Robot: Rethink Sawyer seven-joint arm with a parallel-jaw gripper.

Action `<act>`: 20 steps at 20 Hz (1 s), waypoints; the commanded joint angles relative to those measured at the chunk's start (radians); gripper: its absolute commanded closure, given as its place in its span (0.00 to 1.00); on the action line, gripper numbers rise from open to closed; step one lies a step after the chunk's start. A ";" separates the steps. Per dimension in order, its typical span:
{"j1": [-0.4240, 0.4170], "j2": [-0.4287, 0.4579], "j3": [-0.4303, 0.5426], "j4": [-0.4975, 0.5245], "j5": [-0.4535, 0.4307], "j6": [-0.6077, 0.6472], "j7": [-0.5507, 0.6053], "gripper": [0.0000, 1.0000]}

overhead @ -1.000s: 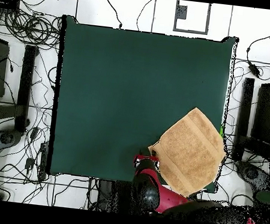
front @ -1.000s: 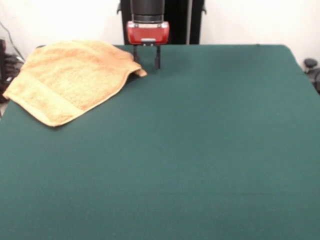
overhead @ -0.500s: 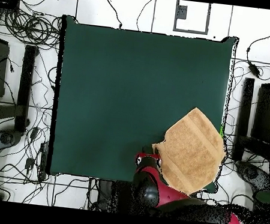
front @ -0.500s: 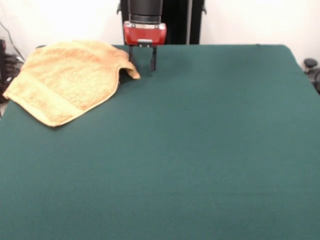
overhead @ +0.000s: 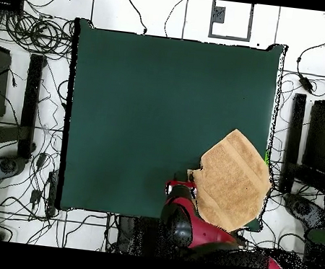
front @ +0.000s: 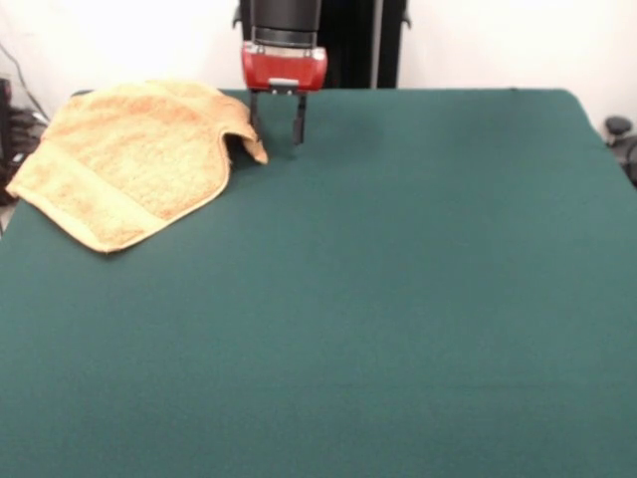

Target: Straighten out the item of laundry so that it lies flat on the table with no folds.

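The orange-tan towel (front: 129, 159) lies rumpled at the far left corner of the dark green table (front: 398, 299), reaching the table's left edge. Its right corner is curled up and pushed back on itself beside my gripper (front: 276, 132). The gripper hangs from the red wrist at the table's far edge, fingers apart and empty, the left finger touching or just behind the curled corner. In the overhead view the towel (overhead: 231, 181) sits at the table's (overhead: 139, 109) lower right, with the gripper (overhead: 181, 186) at its left corner.
The black pedestal (front: 348, 40) stands behind the table's far edge. Cables and dark equipment (overhead: 23, 103) lie on the floor around the table. A dark object (front: 619, 129) shows past the right edge.
My gripper has moved left along the far edge. The towel's right corner has shifted left with it and curled up more.
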 commanded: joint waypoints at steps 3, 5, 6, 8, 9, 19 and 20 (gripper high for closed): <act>0.029 -0.017 0.034 -0.134 -0.008 0.124 0.128 0.00; 0.031 -0.019 0.033 -0.135 -0.020 0.118 0.124 0.00; 0.033 -0.021 0.029 -0.133 -0.023 0.118 0.129 1.00; 0.028 -0.024 0.035 -0.131 -0.022 0.133 0.129 1.00; 0.027 -0.024 0.037 -0.131 -0.021 0.139 0.132 1.00; 0.033 -0.026 0.028 -0.136 -0.016 0.139 0.131 1.00; 0.033 -0.024 0.027 -0.137 -0.016 0.139 0.131 1.00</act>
